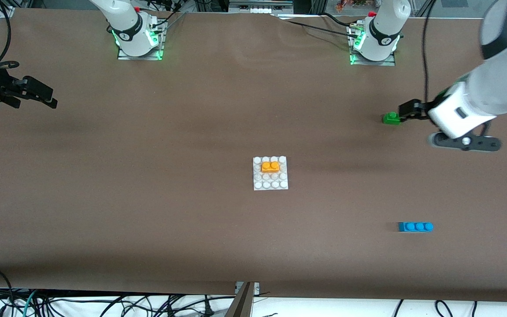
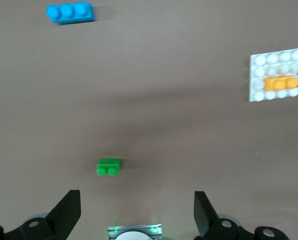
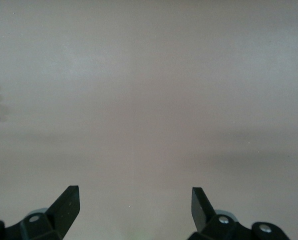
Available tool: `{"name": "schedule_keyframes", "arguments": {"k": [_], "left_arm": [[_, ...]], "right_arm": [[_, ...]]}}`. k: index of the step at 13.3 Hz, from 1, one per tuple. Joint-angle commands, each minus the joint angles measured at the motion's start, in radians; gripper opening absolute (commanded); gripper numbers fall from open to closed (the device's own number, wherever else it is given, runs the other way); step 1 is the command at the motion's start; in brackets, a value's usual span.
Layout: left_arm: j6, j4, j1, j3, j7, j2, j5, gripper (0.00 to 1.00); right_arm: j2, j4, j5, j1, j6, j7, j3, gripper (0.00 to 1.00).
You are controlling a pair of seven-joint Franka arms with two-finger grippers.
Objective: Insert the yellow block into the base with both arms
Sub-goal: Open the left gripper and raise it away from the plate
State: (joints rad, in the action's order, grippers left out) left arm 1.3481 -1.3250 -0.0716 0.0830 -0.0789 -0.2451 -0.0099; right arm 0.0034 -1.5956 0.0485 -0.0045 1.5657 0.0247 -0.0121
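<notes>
table (image 1: 148, 211) brown | left gripper (image 2: 137, 212) fingers spread, empty, up over the left arm's end by green brick (image 1: 391, 118) | right gripper (image 3: 135, 210) fingers spread, empty, over bare table at right arm's end | base (image 1: 270, 185) mid-table | blue brick (image 1: 415, 226) nearer camera | yellow block (image 1: 270, 166) seated on base studs

Block (image 1: 270, 166) seated on base (image 1: 270, 185), mid-table.

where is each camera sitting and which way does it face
Front: high across the table, facing both arm bases; sees base, yellow block, both end effectors.
Left wrist: on the left arm, looking down past its open fingers at green brick.
Right wrist: looking down past its open fingers at bare table.
Shared: the base.
</notes>
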Motion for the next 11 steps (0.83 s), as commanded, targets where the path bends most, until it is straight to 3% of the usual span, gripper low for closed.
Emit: {"name": "schedule_keyframes", "arguments": {"k": [1,3,7,11], "left_arm": [[0.184,-0.259,0.047,0.021,0.037,0.154,-0.015,1.0],[0.311,-0.38,0.047,0.02,0.117,0.225,-0.01,1.0],[0.322,-0.388,-0.014,-0.029,0.136,0.233,0.017,1.0],[0.319,-0.399,-0.008,-0.029,0.13,0.241,0.018,1.0]], "right_arm": [[0.007,0.023,0.014,-0.005,-0.01,0.003,-0.002,0.99],[0.007,0.023,0.016,-0.003,-0.01,0.003,-0.002,0.99],[0.007,0.023,0.016,0.0,-0.013,0.0,-0.003,0.99],[0.007,0.023,0.016,0.0,-0.018,-0.008,-0.003,0.99]]}}
